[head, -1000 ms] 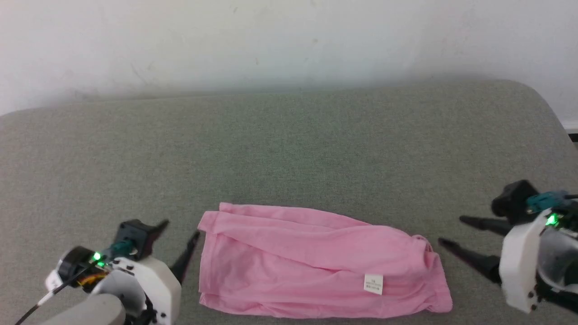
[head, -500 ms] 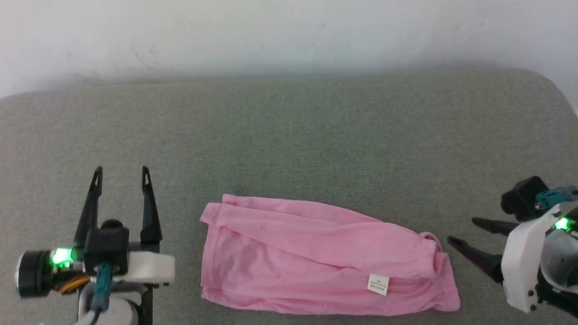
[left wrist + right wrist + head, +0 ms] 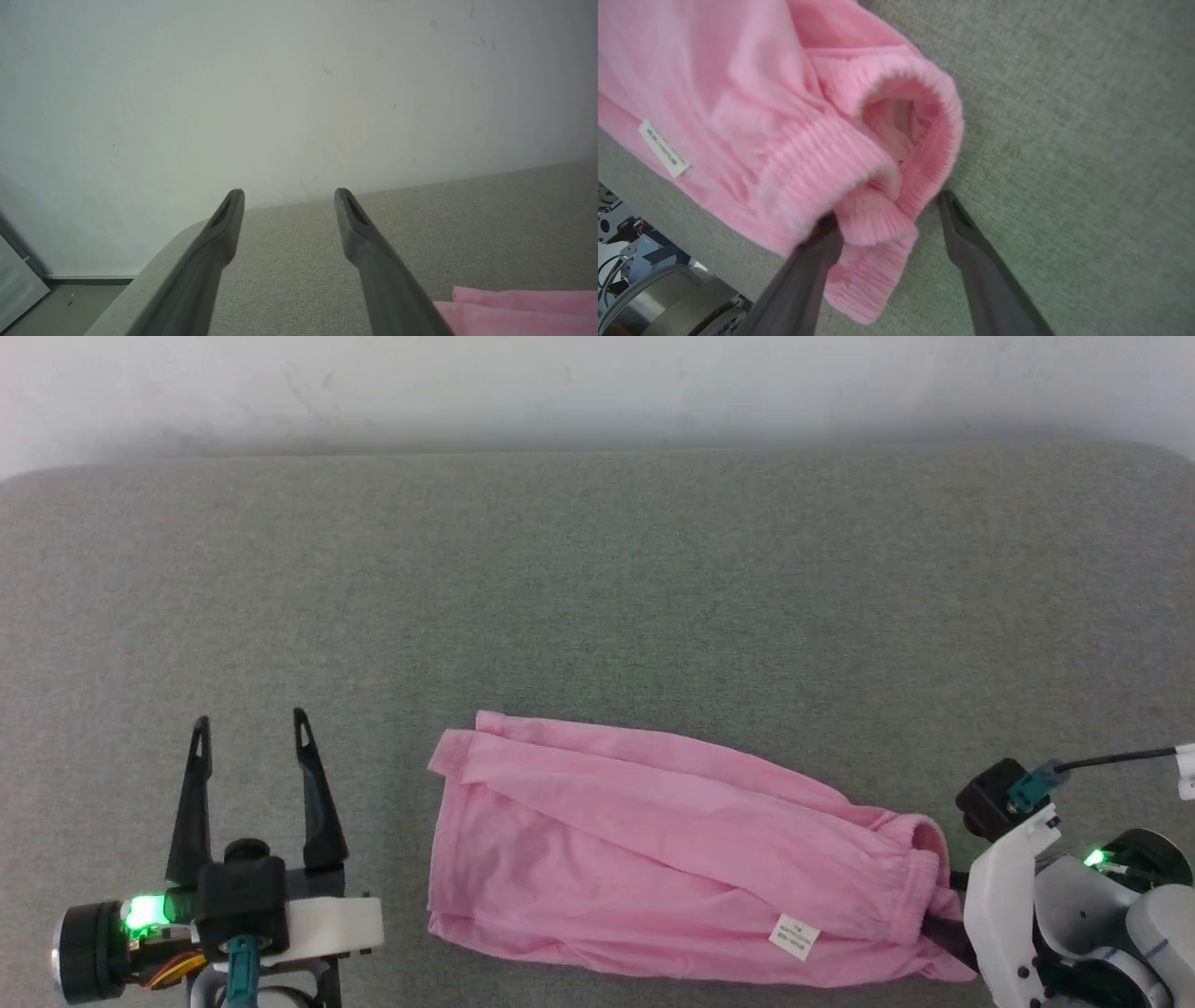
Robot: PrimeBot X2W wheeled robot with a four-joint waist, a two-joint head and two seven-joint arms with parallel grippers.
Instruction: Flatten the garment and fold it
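Swung away from the cloth since a second ago, the left gripper (image 3: 250, 721) now points up the grey cushion (image 3: 597, 597), fingers spread and empty. Beside it the garment (image 3: 653, 859) lies folded near the front edge, label (image 3: 795, 936) up. The right gripper (image 3: 887, 207) has moved in at its gathered end, fingers spread astride the elastic, not pinching.

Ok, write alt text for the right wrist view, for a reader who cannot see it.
The right gripper, jaws open, straddles a bunched fold of the gathered elastic edge of a thin light-pink cloth garment lying on a grey-green fabric cushion. A small white sewn-in label shows on the garment at the left.
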